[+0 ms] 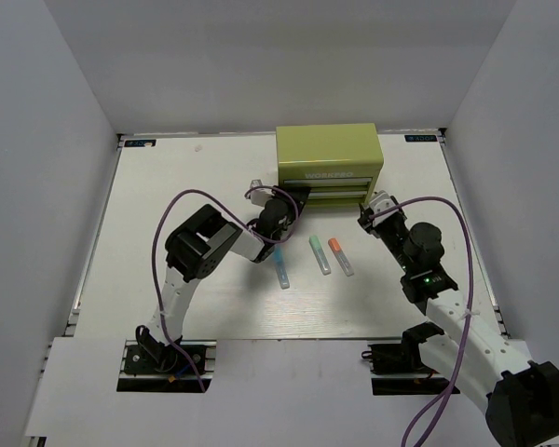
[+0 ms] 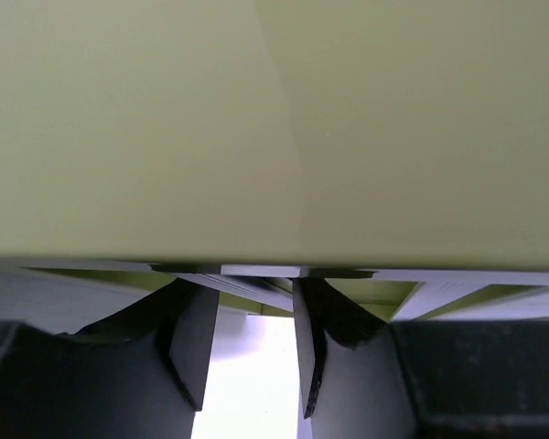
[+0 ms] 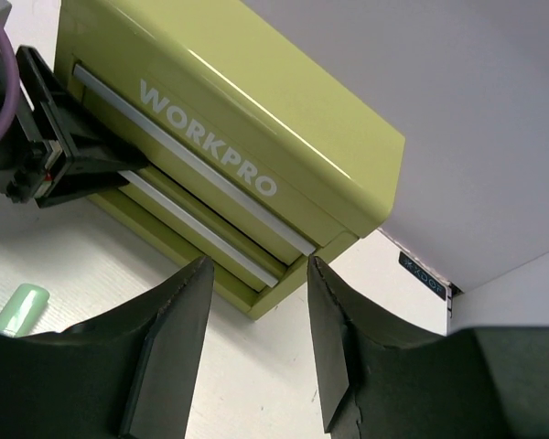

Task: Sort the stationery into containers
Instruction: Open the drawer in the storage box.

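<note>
Step in hand, as judged: opening a drawer of the tool chest (image 1: 328,149), which stands at the 12 o'clock edge of the table (image 1: 168,186).

Left gripper (image 1: 296,196): at the chest front, toward its 7 o'clock corner. Its own camera shows olive metal filling the view, and the fingers (image 2: 194,347) are parted by a narrow gap with part of the handle rail and bare table showing between them. The right wrist view puts its tips against the lower drawer handle (image 3: 197,224). Whether they have hooked it cannot be told.

Right gripper (image 3: 256,270): at the chest's 5 o'clock corner, jaws moderately wide and holding nothing.

Stationery: the blue marker (image 1: 280,266), green marker (image 1: 320,253) and orange marker (image 1: 341,256) lie in a row at 6 o'clock of the chest, apart from one another. No other pens appear in any view.

Drawers: both look shut or nearly so.

Recommendation:
- Seat the fingertips squarely behind the handle rail before pulling.
- Draw straight toward 6 o'clock, not at an angle — a skewed pull could bind the drawer or drag the light chest forward.
- The right arm is placed to brace the chest if it slides.
- Stop the pull short of the markers — the blue one lies nearest the left arm.
</note>
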Available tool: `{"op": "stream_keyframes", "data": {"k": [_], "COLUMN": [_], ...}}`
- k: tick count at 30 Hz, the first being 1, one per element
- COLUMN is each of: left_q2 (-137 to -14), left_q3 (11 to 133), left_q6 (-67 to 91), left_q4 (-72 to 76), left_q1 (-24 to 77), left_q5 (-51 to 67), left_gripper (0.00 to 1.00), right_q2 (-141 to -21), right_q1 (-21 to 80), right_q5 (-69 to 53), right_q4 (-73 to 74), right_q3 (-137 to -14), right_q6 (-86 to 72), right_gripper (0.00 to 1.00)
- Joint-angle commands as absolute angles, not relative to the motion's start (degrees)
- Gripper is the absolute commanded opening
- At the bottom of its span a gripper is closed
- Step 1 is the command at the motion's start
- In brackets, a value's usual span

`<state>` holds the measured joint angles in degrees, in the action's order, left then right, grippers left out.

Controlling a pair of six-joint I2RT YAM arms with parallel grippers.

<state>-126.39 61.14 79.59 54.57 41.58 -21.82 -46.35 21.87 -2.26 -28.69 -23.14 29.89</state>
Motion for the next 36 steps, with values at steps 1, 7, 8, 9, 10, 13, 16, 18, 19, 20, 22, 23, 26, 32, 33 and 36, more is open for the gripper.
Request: {"op": "stream_keyframes", "data": {"k": [1,7,8,9,10,13,16,18,19,20,22,23,26,32,33,36], "left_q2": [-127.8,-129.8,-129.8,-129.8,-129.8,-129.8,-129.8,-129.8,-129.8,-129.8,-129.8,-129.8,-129.8,-129.3,-128.8,-128.8], "left_q3": [62.8,64.4,64.4,64.4,64.4,63.9,63.9,63.4,62.8,62.8,62.1,61.5,60.2,57.1,56.5,56.0], "left_q6": [80.7,81.2,81.2,81.2,81.2,81.7,81.7,81.7,81.7,81.7,81.7,81.7,81.7,81.7,81.7,82.3], "left_q4": [56.7,58.6,58.6,58.6,58.6,58.6,58.6,58.6,58.6,59.4,59.4,59.9,61.7,62.2,62.8,62.8], "left_q1": [41.2,41.2,41.2,41.2,41.2,41.2,41.2,41.2,41.2,41.2,41.2,41.2,41.2,41.8,41.8,41.8], "left_q5": [-23.6,-23.6,-23.6,-23.6,-23.6,-24.1,-24.1,-24.1,-24.1,-24.1,-23.6,-23.6,-22.4,-21.4,-21.4,-20.7], "left_gripper": [0.47,0.41,0.41,0.41,0.41,0.39,0.34,0.27,0.24,0.19,0.10,0.05,0.00,0.00,0.00,0.00], "right_q2": [-46.8,-47.6,-47.6,-47.7,-48.2,-49.5,-51.3,-53.7,-54.4,-56.3,-57.5,-59.4,-62.3,-68.7,-70.6,-73.4], "right_q1": [21.6,21.7,21.8,21.5,21.7,21.7,21.7,21.9,21.7,21.8,21.8,21.7,21.7,21.8,21.6,21.7], "right_q5": [-3.0,-3.1,-3.1,-3.2,-3.3,-3.7,-4.0,-4.0,-4.0,-4.1,-4.4,-4.4,-4.6,-4.8,-5.1,-5.2], "right_q4": [-30.0,-30.2,-30.1,-30.3,-30.3,-30.3,-30.1,-29.6,-29.3,-29.3,-29.4,-29.4,-29.6,-27.7,-27.1,-26.5], "right_q3": [-26.6,-27.6,-27.7,-27.9,-28.0,-29.2,-31.5,-33.3,-34.7,-36.1,-37.3,-39.1,-42.1,-48.2,-49.4,-51.6], "right_q6": [28.4,28.7,29.0,29.1,29.3,29.6,29.1,28.4,28.0,27.7,27.1,26.6,26.4,25.7,25.8,25.8], "right_gripper": [0.52,0.52,0.52,0.53,0.53,0.64,0.71,0.71,0.71,0.71,0.71,0.71,0.71,0.71,0.71,0.71]}}
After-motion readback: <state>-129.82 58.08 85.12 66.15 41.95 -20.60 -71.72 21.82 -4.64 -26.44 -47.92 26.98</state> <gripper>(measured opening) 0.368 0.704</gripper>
